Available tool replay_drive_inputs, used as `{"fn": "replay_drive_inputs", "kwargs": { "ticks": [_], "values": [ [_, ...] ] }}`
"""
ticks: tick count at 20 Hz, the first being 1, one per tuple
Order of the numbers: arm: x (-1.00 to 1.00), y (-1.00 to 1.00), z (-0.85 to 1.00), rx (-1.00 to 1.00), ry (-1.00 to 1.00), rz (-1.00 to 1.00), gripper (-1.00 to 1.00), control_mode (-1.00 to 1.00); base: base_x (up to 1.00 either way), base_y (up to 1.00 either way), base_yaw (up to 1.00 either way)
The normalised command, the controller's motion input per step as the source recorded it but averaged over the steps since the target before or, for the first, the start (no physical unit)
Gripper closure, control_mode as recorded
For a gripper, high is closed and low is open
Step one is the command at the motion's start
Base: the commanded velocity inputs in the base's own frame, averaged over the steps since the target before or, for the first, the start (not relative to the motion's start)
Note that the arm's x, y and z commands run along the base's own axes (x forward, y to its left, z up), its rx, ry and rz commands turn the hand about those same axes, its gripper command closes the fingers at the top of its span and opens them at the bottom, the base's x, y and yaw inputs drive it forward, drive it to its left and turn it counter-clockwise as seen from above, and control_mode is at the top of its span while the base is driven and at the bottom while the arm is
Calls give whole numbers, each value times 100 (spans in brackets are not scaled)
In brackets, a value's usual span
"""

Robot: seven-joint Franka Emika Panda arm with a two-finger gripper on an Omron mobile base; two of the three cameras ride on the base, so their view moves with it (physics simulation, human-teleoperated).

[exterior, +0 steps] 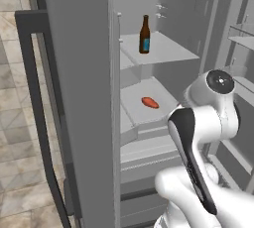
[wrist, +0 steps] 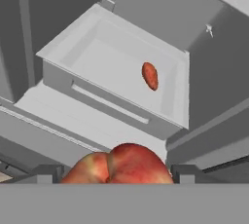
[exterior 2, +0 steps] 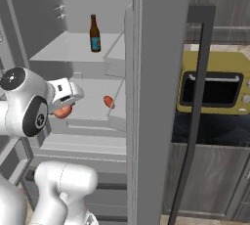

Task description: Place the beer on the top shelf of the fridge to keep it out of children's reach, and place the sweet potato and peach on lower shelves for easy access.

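On the top shelf (exterior: 163, 48) the beer (exterior: 144, 34) stood upright, its blue-teal label too small to read. Below, the sweet potato (wrist: 150, 76) lay lengthwise on a lower shelf (wrist: 112, 60). The gripper (wrist: 116, 172) pinched the peach (wrist: 119, 164) just before that shelf.

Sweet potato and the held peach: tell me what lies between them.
Hand view: bare shelf and a drawer front separate the sweet potato from the peach.
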Motion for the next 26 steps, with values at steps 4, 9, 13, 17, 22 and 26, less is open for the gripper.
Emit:
{"fn": "replay_drive_inputs", "kwargs": {
  "ticks": [4, 9, 13, 17, 22, 26],
  "values": [
    [73, 0, -28, 1, 0, 0, 100, -100, 0, 0, 0],
    [69, 1, -33, 0, 0, 0, 100, -100, 0, 0, 0],
    [67, 4, -32, 0, 0, 0, 100, -100, 0, 0, 0],
    [66, 6, -32, 2, 0, 0, 100, -100, 0, 0, 0],
    [56, 6, -28, 5, 1, 0, 100, -100, 0, 0, 0],
    [50, 12, -26, 6, 6, 0, 100, -100, 0, 0, 0]
  ]
}}
